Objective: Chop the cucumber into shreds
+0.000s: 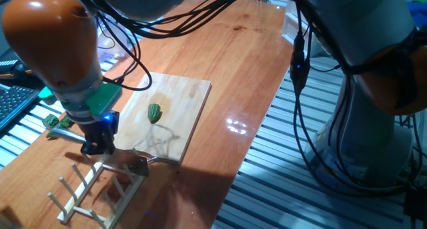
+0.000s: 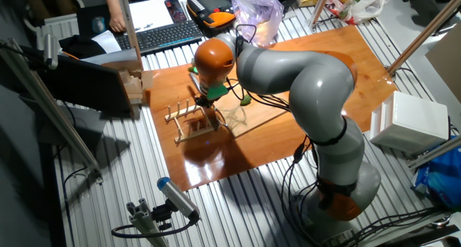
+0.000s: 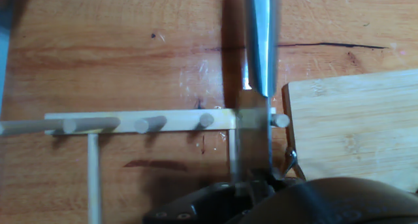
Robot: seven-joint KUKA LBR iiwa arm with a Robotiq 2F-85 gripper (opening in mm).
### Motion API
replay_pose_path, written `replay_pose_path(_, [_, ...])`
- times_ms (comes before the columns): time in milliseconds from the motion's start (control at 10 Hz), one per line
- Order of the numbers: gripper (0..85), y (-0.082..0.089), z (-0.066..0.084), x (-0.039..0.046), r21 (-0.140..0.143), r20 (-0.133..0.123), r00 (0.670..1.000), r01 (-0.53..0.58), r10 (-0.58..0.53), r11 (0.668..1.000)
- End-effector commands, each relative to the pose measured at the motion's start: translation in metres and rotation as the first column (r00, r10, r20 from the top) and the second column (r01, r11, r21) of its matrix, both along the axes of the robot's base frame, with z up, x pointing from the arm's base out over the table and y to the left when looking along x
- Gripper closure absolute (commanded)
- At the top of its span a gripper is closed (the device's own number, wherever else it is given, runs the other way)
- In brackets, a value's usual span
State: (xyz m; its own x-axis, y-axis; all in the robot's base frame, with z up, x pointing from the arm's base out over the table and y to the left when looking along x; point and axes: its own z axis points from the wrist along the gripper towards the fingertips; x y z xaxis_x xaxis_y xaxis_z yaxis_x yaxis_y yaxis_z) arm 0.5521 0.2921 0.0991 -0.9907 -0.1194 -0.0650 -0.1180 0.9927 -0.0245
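Observation:
The cucumber [image 1: 155, 113] is a small dark green bumpy chunk lying whole near the middle of the pale wooden board [image 1: 180, 95]. It also shows in the other fixed view [image 2: 245, 100]. My gripper [image 1: 99, 143] hangs low over the table, left of the board's near corner and above the far end of a wooden peg rack [image 1: 100, 189]. In the hand view a metal knife stands between the fingers, and the gripper [image 3: 134, 48] is nearly closed. This large metal knife [image 1: 148, 159] stands upright at the rack's end beside the board corner. No shreds are in view.
A group of dark green chunks [image 1: 55, 121] lies at the table's left edge behind the gripper. A keyboard [image 2: 162, 32] and bags sit beyond the table. The board's corner [image 3: 353, 132] fills the right of the hand view.

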Motion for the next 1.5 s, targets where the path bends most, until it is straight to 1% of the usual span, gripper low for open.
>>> replay_pose_path(0, [85.0,0.0,-0.001,0.0,0.011,-0.006,1.0,0.008,-0.008,1.0])
replay_pose_path(100, [85.0,0.001,-0.001,0.0003,0.011,-0.007,1.0,0.008,-0.008,1.0])
replay_pose_path(200, [85.0,0.0,0.0,0.0006,0.017,-0.015,1.0,-0.001,0.002,1.0])
replay_pose_path(300, [85.0,0.0,0.005,0.0013,0.058,-0.023,1.0,-0.004,0.006,0.998])
replay_pose_path(400, [85.0,-0.003,0.02,0.0029,0.106,-0.046,0.999,0.005,0.0,0.994])
replay_pose_path(500, [85.0,-0.004,0.036,0.004,0.139,-0.055,0.998,0.019,-0.011,0.99])
replay_pose_path(600, [85.0,-0.001,0.051,0.0024,0.144,-0.048,0.999,0.028,-0.021,0.989])
replay_pose_path(700, [85.0,0.007,0.064,-0.0013,0.145,-0.038,0.999,0.037,-0.032,0.989])
replay_pose_path(800, [85.0,0.017,0.073,-0.0084,0.144,-0.016,0.999,0.04,-0.038,0.989])
replay_pose_path(900, [85.0,0.02,0.079,-0.014,0.165,-0.016,0.998,0.058,-0.056,0.985])
replay_pose_path(1000, [85.0,0.021,0.082,-0.0162,0.162,-0.018,0.998,0.061,-0.059,0.985])
replay_pose_path(1100, [85.0,0.021,0.082,-0.0162,0.17,-0.02,0.997,0.072,-0.069,0.983])
replay_pose_path(1200, [85.0,0.02,0.081,-0.015,0.159,-0.017,0.998,0.069,-0.067,0.985])
replay_pose_path(1400, [85.0,0.015,0.081,-0.0127,0.158,0.0,0.998,0.058,-0.058,0.986])
